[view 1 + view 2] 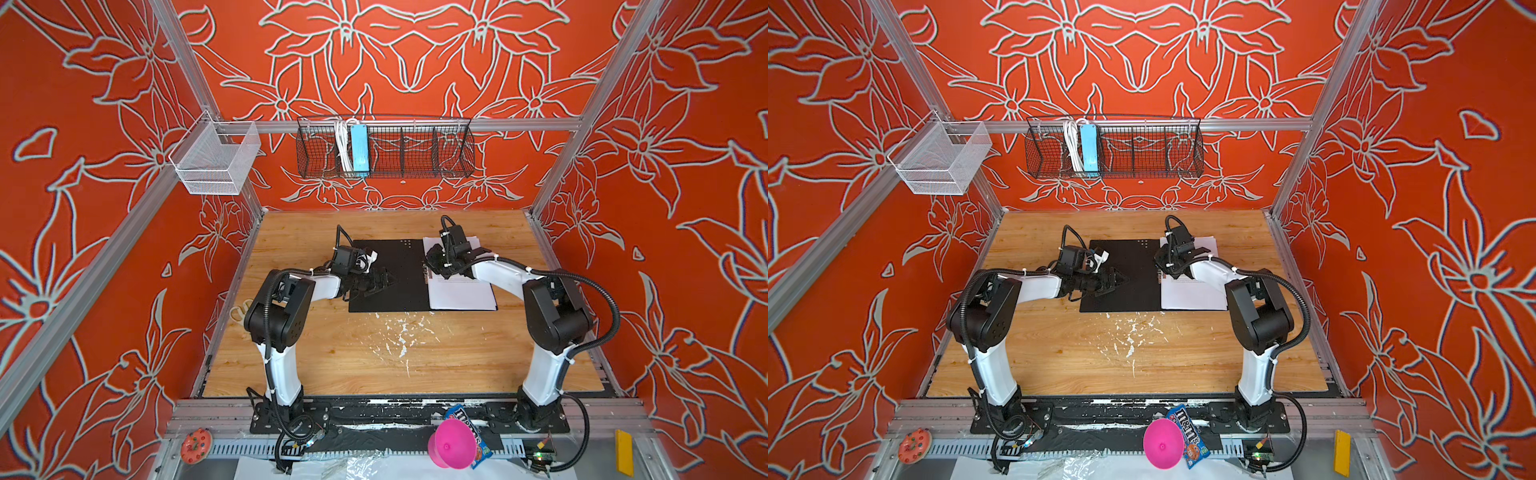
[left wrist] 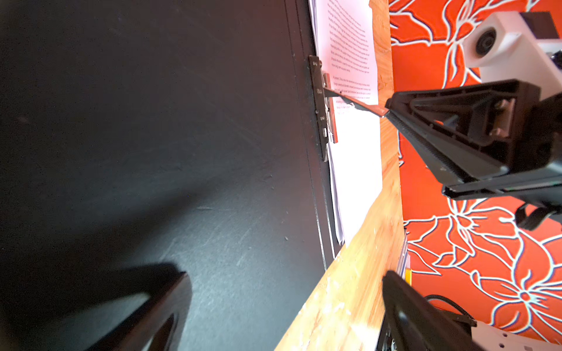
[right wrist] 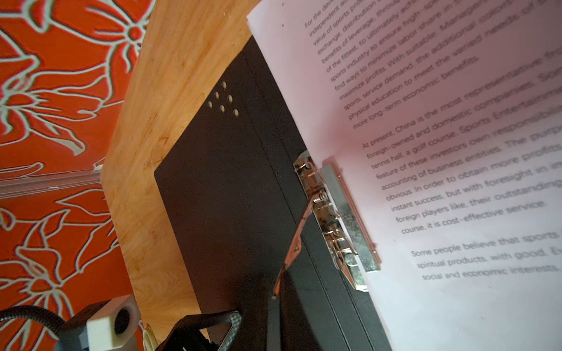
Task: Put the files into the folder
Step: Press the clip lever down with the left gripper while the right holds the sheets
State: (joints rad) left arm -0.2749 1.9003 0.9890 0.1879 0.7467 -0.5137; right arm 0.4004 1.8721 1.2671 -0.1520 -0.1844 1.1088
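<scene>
Folder (image 1: 395, 257) lies open on the bench (image 1: 332, 357), black inside up, spine running front-to-back btwn the two arms. Files (image 1: 461, 295) sit on its right-hand leaf, inner edge tucked in at the clip (image 3: 334, 218) on the spine. In the right wrist view the clip's flat bar lies over the top sheet.

The next move turns on the lever (image 3: 299, 237). It's hinged at the clip and stands up off it, slanting toward the right jaws, which are clenched on its copper-coloured tip. The left wrist view shows that pinch plainly. The clip's long axis follows the spine and the lever looks to lie crosswise to it, so I reckon any swing goes across the spine, not along it. I can't tell from these views whether the bar is pressing the sheets or only resting on them.

Left jaws are spread wide, holding nothing, low over the bare left leaf and well short of the clip. Can't tell if they touch it. Right arm (image 1: 498, 274) is the one on the job. Left arm (image 1: 324, 286) is near enough to pin the leaf if the folder slides.

My read: the files are in place, and what's left is laying the lever down to lock them, w/ the right wrist following its arc so the tip doesn't slip out.
</scene>
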